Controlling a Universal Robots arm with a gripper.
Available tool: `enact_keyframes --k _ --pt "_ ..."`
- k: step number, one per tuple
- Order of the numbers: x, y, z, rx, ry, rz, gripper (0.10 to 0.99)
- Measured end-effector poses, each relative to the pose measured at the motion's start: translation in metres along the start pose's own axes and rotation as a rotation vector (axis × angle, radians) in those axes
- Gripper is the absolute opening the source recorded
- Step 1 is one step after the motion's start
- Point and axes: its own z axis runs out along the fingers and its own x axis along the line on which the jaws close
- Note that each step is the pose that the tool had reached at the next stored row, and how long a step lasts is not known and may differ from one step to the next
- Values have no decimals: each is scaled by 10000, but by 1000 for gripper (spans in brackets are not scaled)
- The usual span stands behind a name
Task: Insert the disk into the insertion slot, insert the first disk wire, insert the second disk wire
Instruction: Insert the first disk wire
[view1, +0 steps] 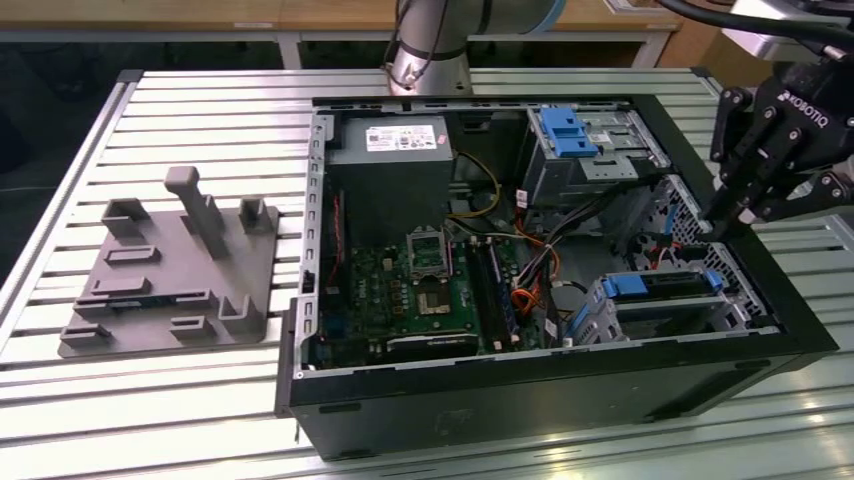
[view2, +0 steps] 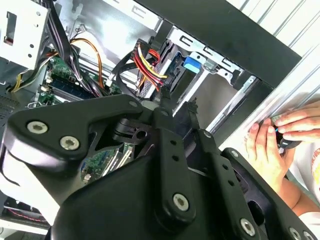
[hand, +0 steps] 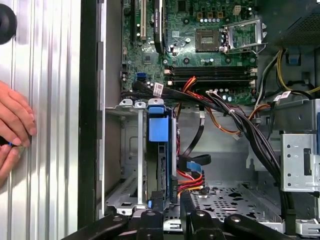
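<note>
The disk (view1: 667, 285), in its bright blue caddy, lies inside the insertion slot (view1: 694, 318), the low silver cage at the case's near corner on the exterior view's right. In the first wrist view the disk (hand: 160, 131) shows edge-on within the insertion slot (hand: 127, 150), with red, yellow and blue wires (hand: 192, 177) loose beside it. My black gripper (view1: 727, 228) hangs above the case's wall on the exterior view's right, higher than the disk and apart from it. Its fingertips stand close together with nothing between them in both wrist views, gripper (hand: 169, 212) and gripper (view2: 177, 100).
A taller silver cage with a blue latch (view1: 577, 135) stands at the case's far corner. Motherboard (view1: 414, 290) and power supply (view1: 387, 140) lie in the case. A cable bundle (view1: 541, 265) crosses the middle. A grey fixture (view1: 174, 270) sits on the slatted table. A person's hand (hand: 12, 125) rests near the case.
</note>
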Motion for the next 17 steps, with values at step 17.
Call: enact_keyframes --k 17 --pt "-10 -12 136 -22 21 -5 353"
